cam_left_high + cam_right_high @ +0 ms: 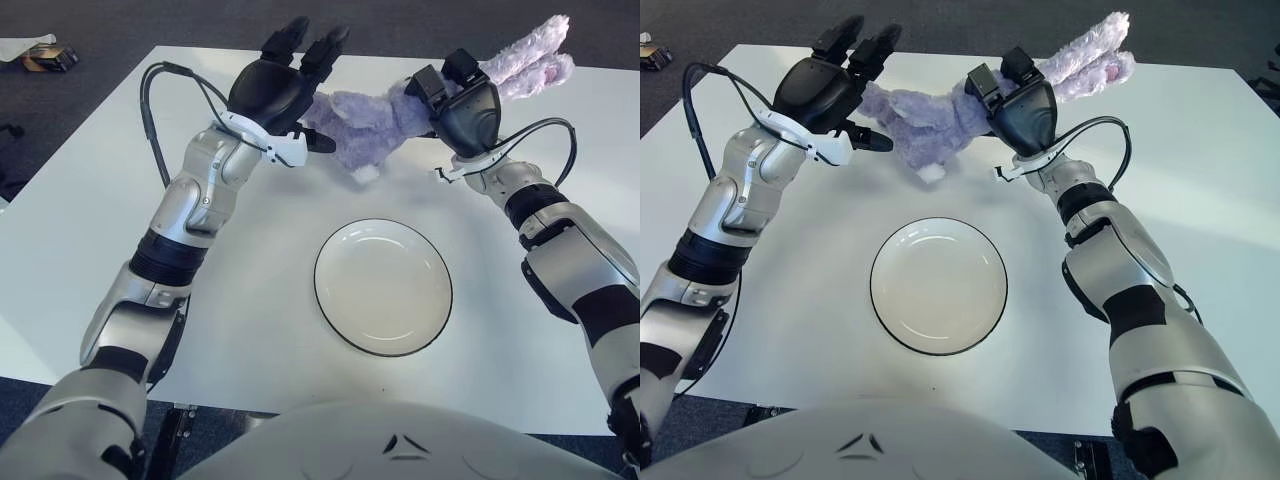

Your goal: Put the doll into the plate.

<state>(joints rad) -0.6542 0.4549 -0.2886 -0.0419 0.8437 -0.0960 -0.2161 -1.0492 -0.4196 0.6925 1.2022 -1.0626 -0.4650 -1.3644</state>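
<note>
A white table [90, 220] fills most of the view, seen from the robot's head looking down, with dark carpet [400, 25] beyond its far edge. Two silver and black arms reach forward from the bottom corners toward the far side of the table. Between them, near the middle of the table, sits a white plate [383, 287] with a thin dark rim; nothing lies in it. Beyond the plate, at the far side of the table, the right hand holds a purple plush doll [370, 125], a rabbit with long ears. Its body stretches sideways between the two hands, with one white-tipped foot hanging down toward the table, and it looks lifted clear of the surface, though this is hard to confirm. The doll is well apart from the plate. The left robot hand [285, 95] is at the doll's left end, its black fingers spread wide open, two fingertips pointing up and away and the thumb pointing right beneath the body. The right robot hand [462, 100] is closed over the doll near its head, so the pale purple ears stick out past the hand to the upper right. At the far left, off the table, a small dark item [50, 60] lies on the carpet beside something white.
</note>
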